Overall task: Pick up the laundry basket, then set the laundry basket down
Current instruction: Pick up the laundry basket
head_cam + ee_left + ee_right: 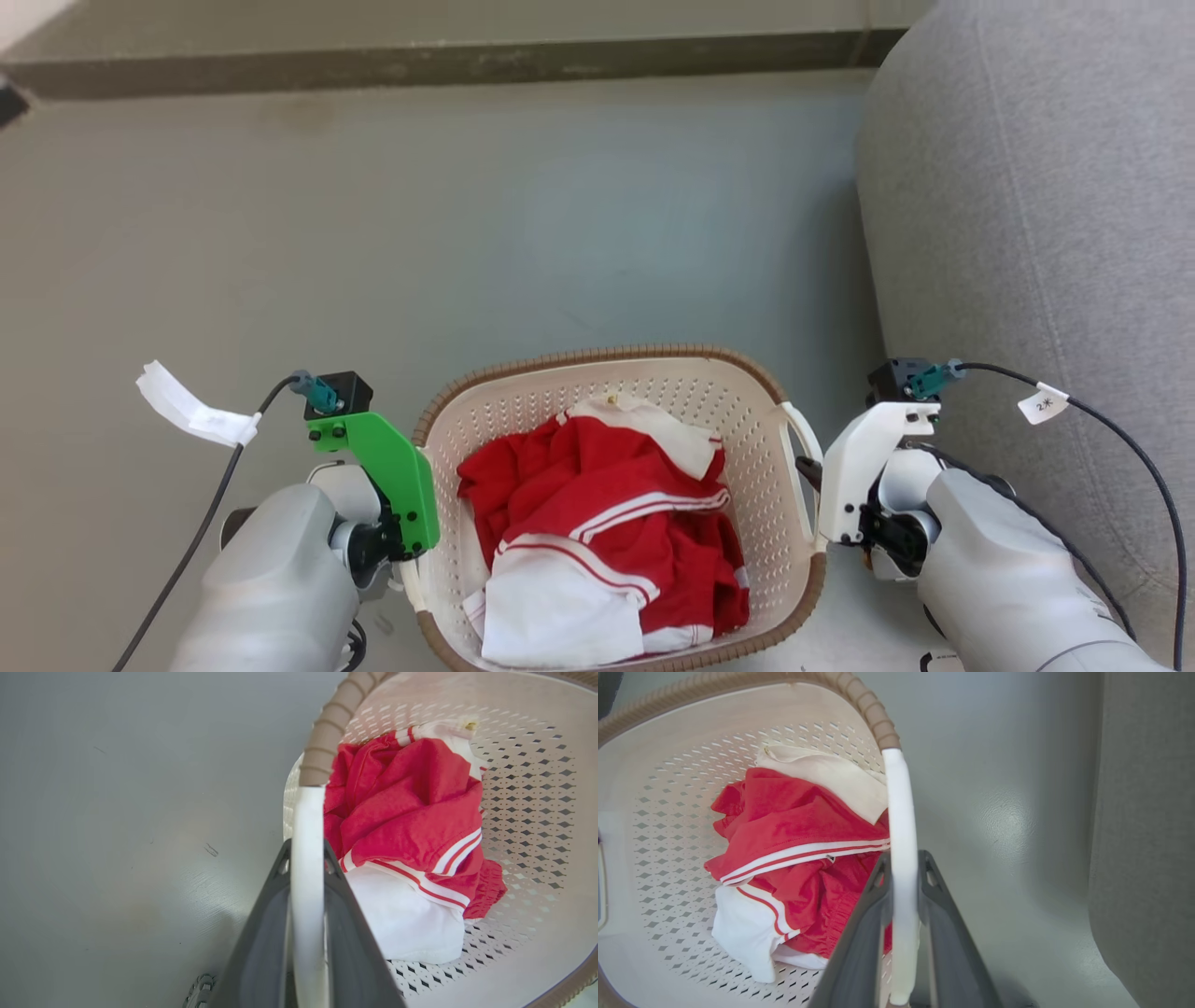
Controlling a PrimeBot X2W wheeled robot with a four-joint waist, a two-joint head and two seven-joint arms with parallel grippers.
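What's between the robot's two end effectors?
The laundry basket, with red and white clothes inside, as the head view shows. The left end effector and right end effector each grip one of its white handles in the wrist views.

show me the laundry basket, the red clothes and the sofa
laundry basket (635, 352), head view, far brown rim
red clothes (597, 476), head view, middle of the red fabric
sofa (1027, 187), head view, grey upholstered side

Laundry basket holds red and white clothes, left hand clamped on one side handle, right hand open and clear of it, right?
Not quite: the right hand is shut on the right side handle of the laundry basket, as the right wrist view shows. The rest stands: red and white clothes lie inside, and the left hand is clamped on the left side handle.
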